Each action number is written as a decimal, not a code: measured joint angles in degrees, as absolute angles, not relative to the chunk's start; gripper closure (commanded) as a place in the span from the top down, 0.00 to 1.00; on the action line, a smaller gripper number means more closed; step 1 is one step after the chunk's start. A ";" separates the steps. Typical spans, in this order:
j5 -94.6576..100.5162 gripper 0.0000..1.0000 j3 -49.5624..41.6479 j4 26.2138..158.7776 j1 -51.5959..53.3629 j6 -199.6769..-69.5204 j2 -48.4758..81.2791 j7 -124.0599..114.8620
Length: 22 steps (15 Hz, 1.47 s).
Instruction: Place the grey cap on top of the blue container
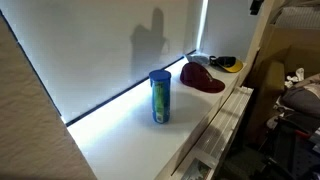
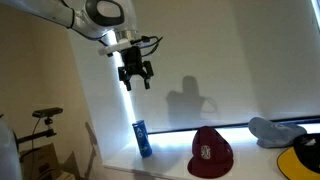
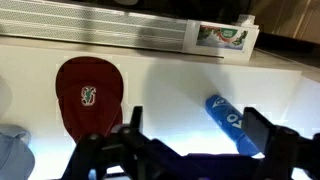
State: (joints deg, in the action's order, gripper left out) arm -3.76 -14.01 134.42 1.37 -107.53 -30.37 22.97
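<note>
The blue container (image 1: 160, 97) stands upright on the white ledge, also seen in an exterior view (image 2: 143, 138) and from above in the wrist view (image 3: 232, 122). The grey cap (image 2: 275, 130) lies at the far end of the ledge, beyond the dark red cap (image 2: 211, 152). In the wrist view only its edge (image 3: 12, 155) shows at the bottom left. It looks like the small grey shape (image 1: 200, 57) by the window. My gripper (image 2: 135, 78) hangs high above the container, open and empty. Its fingers frame the wrist view (image 3: 195, 140).
A dark red cap (image 1: 202, 78) (image 3: 88, 95) lies between the container and the grey cap. A yellow and black cap (image 2: 305, 152) (image 1: 229, 65) lies beside the grey cap. A window blind backs the ledge. A white labelled box (image 3: 222, 38) sits past the ledge edge.
</note>
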 measured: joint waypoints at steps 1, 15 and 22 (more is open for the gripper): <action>-3.76 1.00 -14.01 134.42 1.37 -107.53 -30.37 22.97; -5.65 1.00 -16.69 127.42 -3.19 -111.89 -30.67 17.91; -11.25 1.00 -18.98 118.50 -4.91 -123.49 -19.76 9.89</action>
State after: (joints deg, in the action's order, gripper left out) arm -11.25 -18.98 118.50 -4.91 -123.49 -19.76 9.89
